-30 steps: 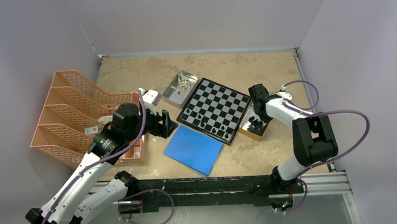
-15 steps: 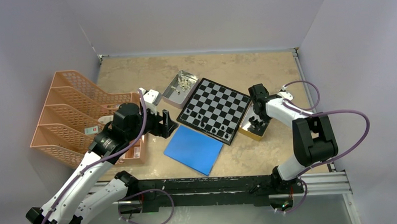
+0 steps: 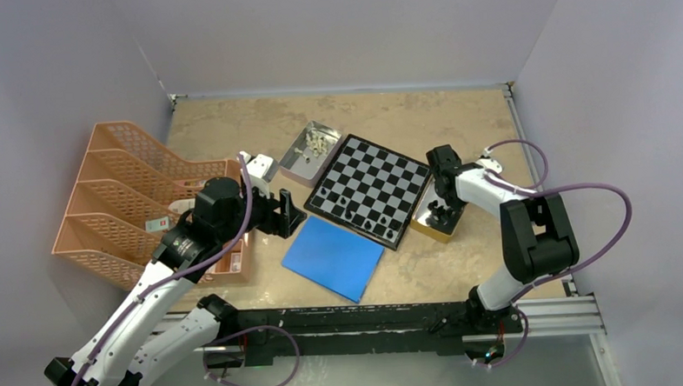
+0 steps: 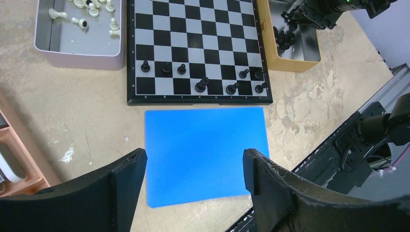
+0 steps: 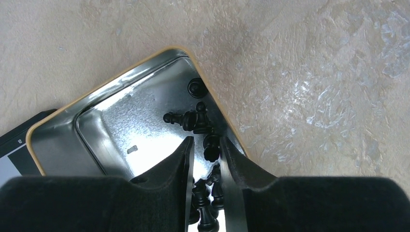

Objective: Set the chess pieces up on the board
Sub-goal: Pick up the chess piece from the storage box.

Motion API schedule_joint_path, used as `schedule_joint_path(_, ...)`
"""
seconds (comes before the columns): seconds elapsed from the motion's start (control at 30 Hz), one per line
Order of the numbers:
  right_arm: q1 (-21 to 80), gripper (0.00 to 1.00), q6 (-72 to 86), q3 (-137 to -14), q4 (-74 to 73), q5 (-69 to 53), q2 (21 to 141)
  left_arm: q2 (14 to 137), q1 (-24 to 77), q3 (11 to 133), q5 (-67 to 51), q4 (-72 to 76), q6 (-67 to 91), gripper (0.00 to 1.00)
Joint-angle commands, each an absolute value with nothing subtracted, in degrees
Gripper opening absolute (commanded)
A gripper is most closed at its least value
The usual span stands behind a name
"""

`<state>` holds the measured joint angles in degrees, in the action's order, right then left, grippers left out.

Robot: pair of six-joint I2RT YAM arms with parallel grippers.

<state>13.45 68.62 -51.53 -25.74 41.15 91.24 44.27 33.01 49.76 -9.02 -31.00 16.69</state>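
Chess pieces (image 4: 203, 86), black ones, stand along the board (image 4: 198, 29)'s near rows. More crowd a corner of the gold tin (image 5: 58, 121), just beside the board's right edge. The right claw (image 5: 205, 145) straddles one there, hard by the tin wall; pinched or not, I cannot tell. The left claw (image 4: 193, 169) gapes, released, over the blue sheet (image 4: 203, 150).

Soft even light, glare inside the tin (image 5: 126, 116), sharp focus.

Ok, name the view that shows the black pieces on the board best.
Left wrist: it looks down on the board, and the black pieces stand clearly apart along its edge. The top view shows them as tiny specks; the right wrist view shows none of them.
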Motion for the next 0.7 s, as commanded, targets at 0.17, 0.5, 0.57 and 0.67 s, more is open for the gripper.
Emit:
schedule_joint_path(0.17,13.27,0.20,68.77,-52.52,-24.63,42.63,90.89,44.27,32.78,49.57,-9.64,-29.62,15.56,0.72)
schedule_joint_path(0.5,13.31,0.00,64.38,-54.27,-24.72,43.78,88.85,43.55,32.80,49.65,-8.56,-29.75,15.69,0.72)
schedule_joint_path(0.57,13.30,0.00,63.99,-54.67,-25.19,43.57,88.28,43.38,32.83,49.93,-8.07,-30.23,15.73,0.72)
schedule_joint_path(0.67,13.35,0.00,62.82,-55.46,-25.76,43.24,87.16,42.54,32.80,50.14,-7.13,-30.64,15.73,0.72)
